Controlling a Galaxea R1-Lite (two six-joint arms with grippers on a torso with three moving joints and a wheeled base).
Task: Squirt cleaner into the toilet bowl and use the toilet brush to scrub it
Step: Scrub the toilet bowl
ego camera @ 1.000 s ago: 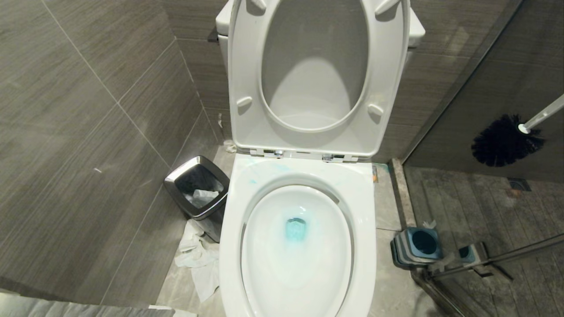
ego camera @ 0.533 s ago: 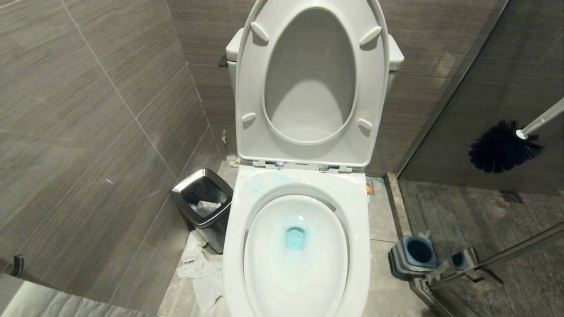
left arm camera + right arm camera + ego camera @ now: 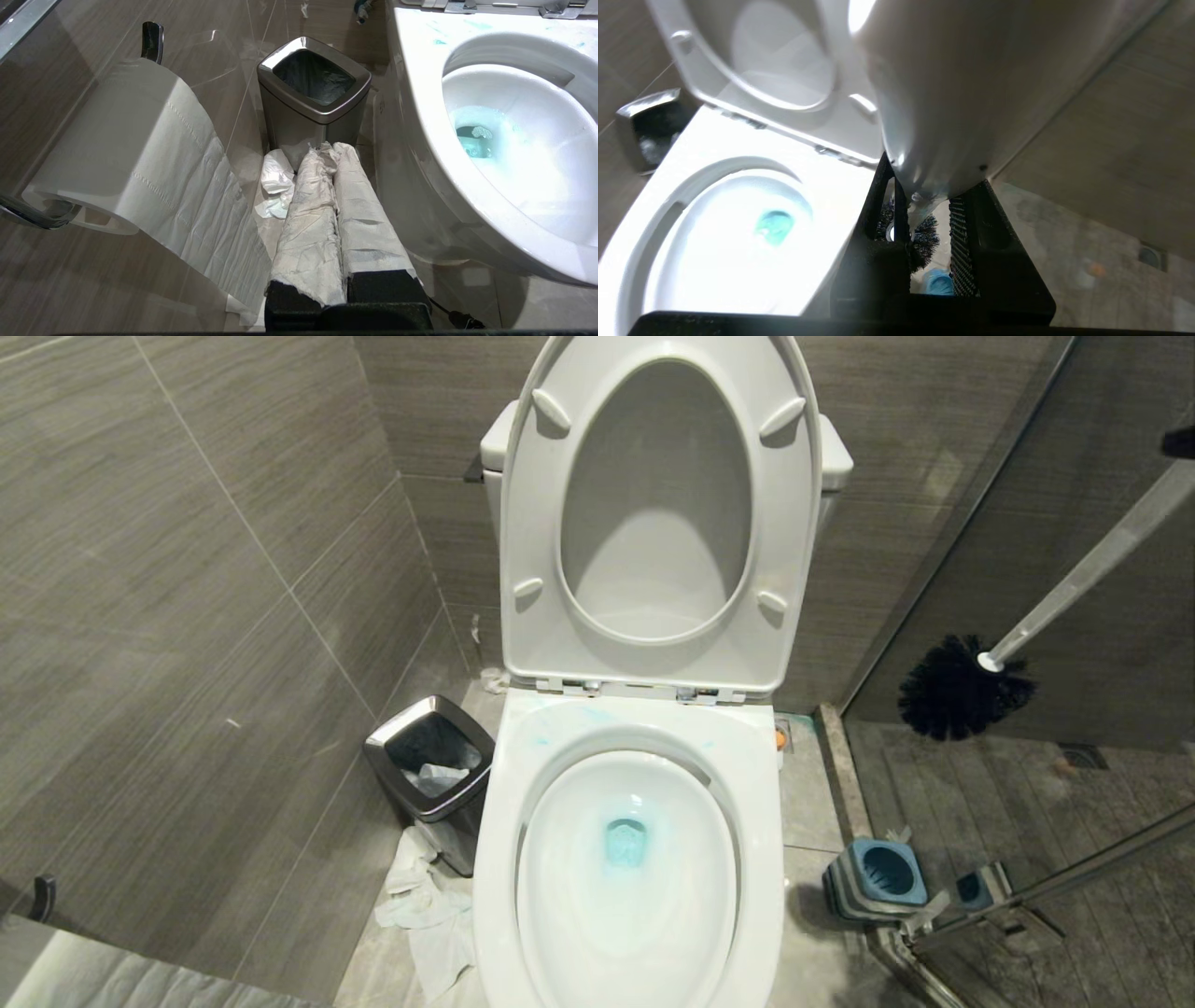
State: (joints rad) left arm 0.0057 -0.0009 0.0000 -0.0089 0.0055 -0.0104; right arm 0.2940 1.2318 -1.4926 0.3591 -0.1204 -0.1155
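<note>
I've got the toilet bowl (image 3: 627, 859) dead centre in head view, seat and lid (image 3: 658, 513) tipped up against the tank. The cleaner (image 3: 625, 843) shows as a turquoise pool in the water at the bottom of the basin, plus thin blue smears on the rim near the hinges. Right tool (image 3: 924, 219) is clamped on the toilet brush (image 3: 966, 689): in the right wrist view the pale handle sits between the two black fingers, w/ the dark bristle head visible past them. In head view the brush hangs in the air to the right of the bowl, in front of the dark wall, handle slanting up toward the upper right edge, bristles at the low end, well apart from the bowl rim. Its blue-and-grey holder (image 3: 878, 877) stands on the floor just right of the bowl, beside a glass partition's metal frame (image 3: 1055, 882). Left tool (image 3: 334, 205) is together, fingers wrapped in white paper, pressed side by side, holding nothing; it points at the steel-rimmed bin (image 3: 314, 93) on the floor left of the bowl. Crumpled tissue (image 3: 425, 905) lies on the floor by the bin, and a toilet roll (image 3: 126, 154) hangs on the left wall holder.
</note>
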